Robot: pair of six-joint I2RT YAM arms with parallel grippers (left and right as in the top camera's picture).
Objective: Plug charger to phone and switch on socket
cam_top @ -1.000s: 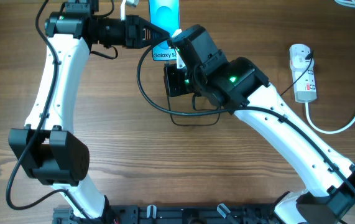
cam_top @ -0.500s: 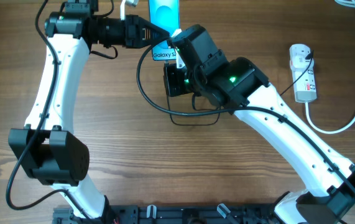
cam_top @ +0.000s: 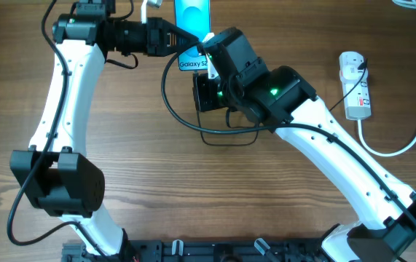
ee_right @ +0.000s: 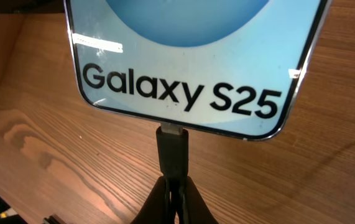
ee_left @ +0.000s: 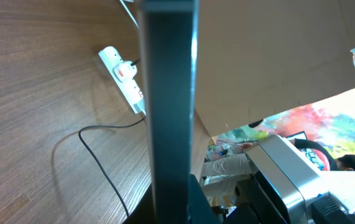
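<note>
Phone [ee_right: 196,37] screen: "Galaxy S25", black txt on white band at screen end just above charger plug [ee_right: 173,149]. Overhead view: same txt partly hidden, reads "Galaxy S2". Socket [cam_top: 355,86] markings too small to read.

White tubular links and bulky black joints form the left arm [cam_top: 69,87] and right arm [cam_top: 339,160]. A green light [cam_top: 272,92] glows upper centre, a thin black cable [cam_top: 18,202] loops lower left, and the right gripper [ee_right: 173,184] is dark.

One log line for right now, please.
phase: plug-in | left gripper: shut on phone | right gripper: shut on charger plug, tip at phone's bottom edge, seating unclear | socket: no gripper near
</note>
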